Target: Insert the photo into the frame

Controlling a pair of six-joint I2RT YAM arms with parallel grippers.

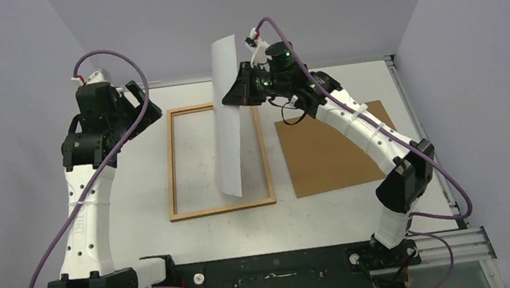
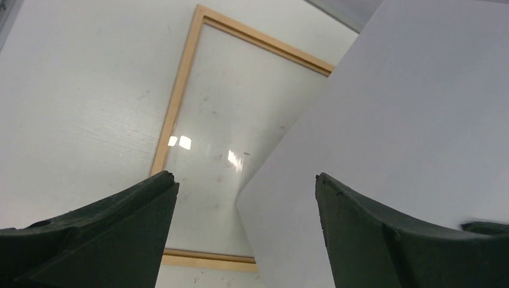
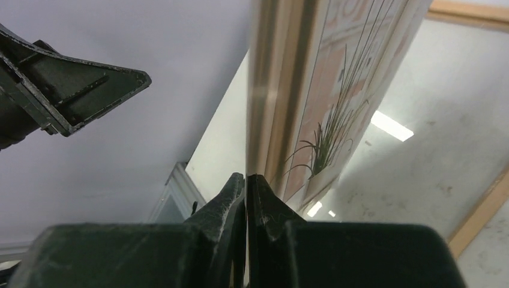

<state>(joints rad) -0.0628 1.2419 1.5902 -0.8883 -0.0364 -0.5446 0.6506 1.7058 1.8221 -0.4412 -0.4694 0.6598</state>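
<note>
The photo [image 1: 227, 118] hangs upright over the frame, white back toward the left, its lower edge near the frame's front right part. My right gripper [image 1: 237, 92] is shut on its upper right edge; the right wrist view shows the plant picture [image 3: 336, 114] edge-on between the closed fingertips [image 3: 246, 180]. The orange-brown wooden frame [image 1: 171, 161] lies flat on the table with its glass in. My left gripper [image 1: 147, 106] is open and empty, up beside the frame's far left corner. Its wrist view shows the frame [image 2: 180, 96] and the photo's white back [image 2: 408, 120] ahead.
The brown fibreboard backing panel [image 1: 334, 150] lies flat on the table, right of the frame, partly under my right arm. The table's back edge and grey walls are close behind both grippers. A metal rail [image 1: 469, 239] runs along the front right edge.
</note>
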